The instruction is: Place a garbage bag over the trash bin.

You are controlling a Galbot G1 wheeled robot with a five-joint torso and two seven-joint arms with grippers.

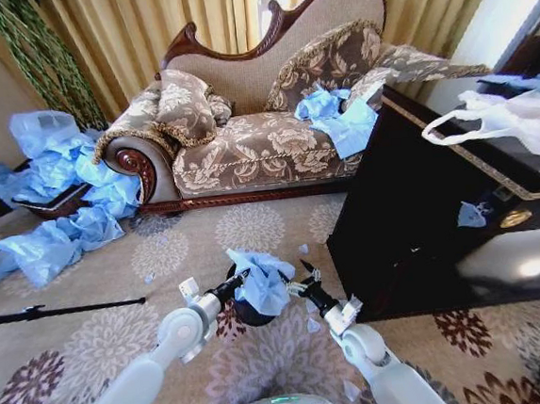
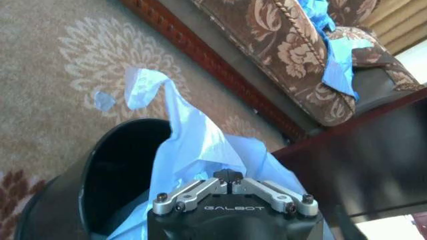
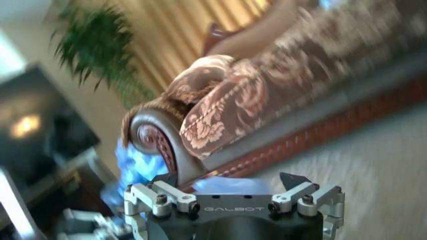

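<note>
The small black trash bin (image 1: 245, 315) stands on the carpet just in front of me, with the light blue garbage bag (image 1: 262, 278) bunched over its mouth. My left gripper (image 1: 243, 279) is shut on the bag's edge at the bin's left rim. In the left wrist view, the closed fingertips (image 2: 230, 176) pinch the garbage bag (image 2: 200, 145), which trails up and across the bin's open mouth (image 2: 113, 170). At the bin's right side my right gripper (image 1: 304, 280) stands open beside the bag. The right wrist view shows its gripper (image 3: 230, 182) spread wide with a pale blue patch of bag (image 3: 227, 186) beyond it.
A patterned sofa (image 1: 265, 146) stands behind the bin with loose blue bags (image 1: 339, 120) on its seat. Heaps of blue bags (image 1: 57, 202) lie on the floor at the left. A dark cabinet (image 1: 424, 236) at the right carries a white handled bag (image 1: 499, 120). A black rod (image 1: 53, 312) lies on the carpet.
</note>
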